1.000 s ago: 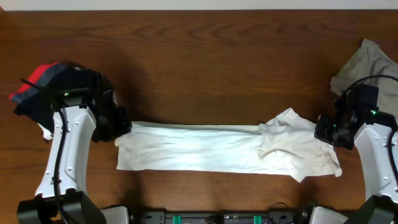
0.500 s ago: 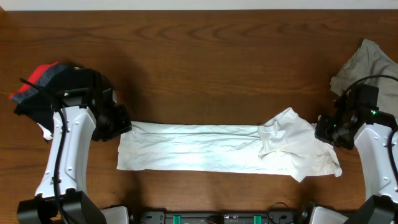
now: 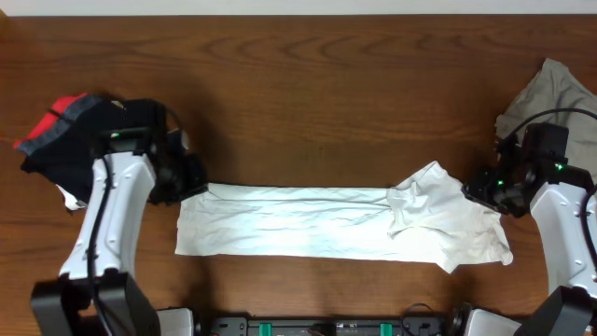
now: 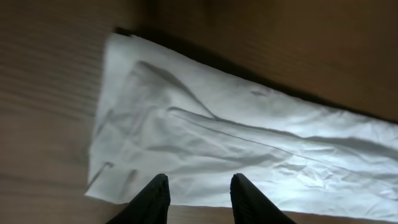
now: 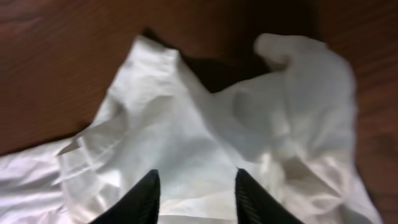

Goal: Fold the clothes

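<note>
A dark wooden bench (image 3: 308,84) is carrying everything. The white T-shirt (image 3: 298,224) is lying along its near edge as a long folded strip, rumpled at the right end. A khaki-grey garment (image 3: 550,93) is sitting far right and a black-and-red heap (image 3: 65,140) far left. The left tool (image 4: 199,186) and right tool (image 5: 194,183) are hovering over the strip's ends — both standing parted, holding nothing.

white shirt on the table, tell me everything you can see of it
The white shirt is soft, wrinkled fabric folded into a long flat band across the near side of the wooden table. Its left end is squared off; its right end is bunched and rumpled. No print shows. The left gripper and right gripper hang open over the ends, gripping nothing.
</note>
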You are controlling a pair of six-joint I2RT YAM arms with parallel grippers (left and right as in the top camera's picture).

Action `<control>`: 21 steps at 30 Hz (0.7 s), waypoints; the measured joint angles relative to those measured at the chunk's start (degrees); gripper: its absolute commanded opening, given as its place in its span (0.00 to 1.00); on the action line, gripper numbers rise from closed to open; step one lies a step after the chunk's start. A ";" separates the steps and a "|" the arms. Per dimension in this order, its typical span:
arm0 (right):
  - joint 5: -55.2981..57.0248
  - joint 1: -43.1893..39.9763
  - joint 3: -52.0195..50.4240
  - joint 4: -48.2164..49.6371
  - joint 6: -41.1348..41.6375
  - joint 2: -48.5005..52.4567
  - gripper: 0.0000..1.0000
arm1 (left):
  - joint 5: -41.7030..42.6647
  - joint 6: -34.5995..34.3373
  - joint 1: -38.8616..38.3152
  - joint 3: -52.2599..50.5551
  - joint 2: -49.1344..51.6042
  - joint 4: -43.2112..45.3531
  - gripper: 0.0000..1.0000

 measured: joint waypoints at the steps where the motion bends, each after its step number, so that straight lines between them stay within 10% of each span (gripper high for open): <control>1: -1.11 0.00 0.00 -0.07 -0.46 0.00 0.47 | 0.04 0.00 -0.66 0.00 0.81 0.15 0.35; 21: -5.16 14.34 0.00 3.54 -5.22 6.16 0.50 | 0.22 -0.15 -2.47 -2.54 11.10 1.64 0.31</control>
